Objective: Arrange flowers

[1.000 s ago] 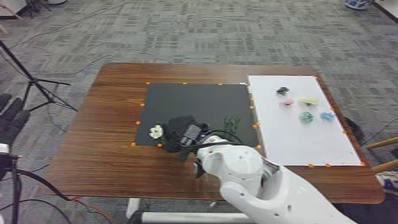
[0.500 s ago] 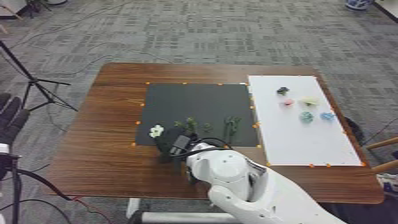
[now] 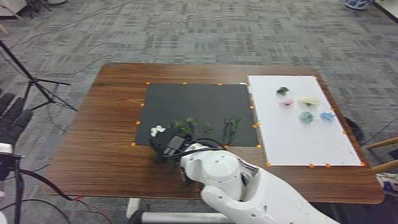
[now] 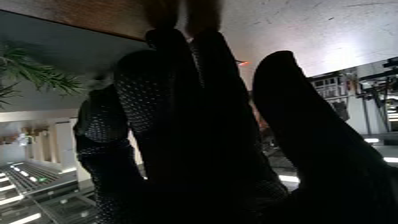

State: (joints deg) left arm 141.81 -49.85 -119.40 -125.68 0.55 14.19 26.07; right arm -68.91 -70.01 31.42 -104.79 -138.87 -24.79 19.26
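Note:
In the head view my right hand (image 3: 163, 146) is over the near left corner of the black mat (image 3: 195, 97), just below the white flower (image 3: 157, 130) and close against it. Its fingers look straight and hold nothing. The right wrist view has the hand (image 4: 204, 135) with fingers extended low near the table, green foliage (image 4: 40, 72) beyond them. Green stems (image 3: 231, 127) lie on the mat to the right of the hand. My left hand (image 3: 12, 120) stands with straight fingers off the table's left side. Pink (image 3: 287, 102), cream (image 3: 309, 101), teal (image 3: 306, 117) and blue (image 3: 328, 116) flowers rest on the white board.
The white board (image 3: 306, 145) lies along the right side of the brown table (image 3: 98, 165). A small dark item (image 3: 282, 90) sits near its far end. Orange markers line mat and board. A black tripod (image 3: 35, 80) stands on the floor at the left.
My right hand has moved left and somewhat nearer the table's front edge, uncovering the green stems it hid earlier. My left hand has stayed about where it was.

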